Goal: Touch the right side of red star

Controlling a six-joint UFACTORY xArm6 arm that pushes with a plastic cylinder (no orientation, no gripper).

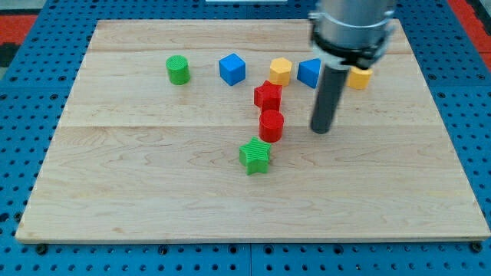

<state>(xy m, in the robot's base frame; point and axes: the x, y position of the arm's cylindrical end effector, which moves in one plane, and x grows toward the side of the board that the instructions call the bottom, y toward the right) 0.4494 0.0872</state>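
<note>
The red star (268, 95) lies near the middle of the wooden board (153, 169), just below a yellow hexagon (280, 70). A red cylinder (271, 125) sits right below the star, touching or nearly touching it. My tip (321, 130) is to the right of the red cylinder and below-right of the red star, with a clear gap between the tip and both blocks. The dark rod rises from the tip toward the view's top.
A green star (255, 156) lies below the red cylinder. A green cylinder (178, 70) and a blue cube (232, 69) sit at the upper left. A blue block (309, 72) and a yellow block (359, 77) are partly hidden behind the rod.
</note>
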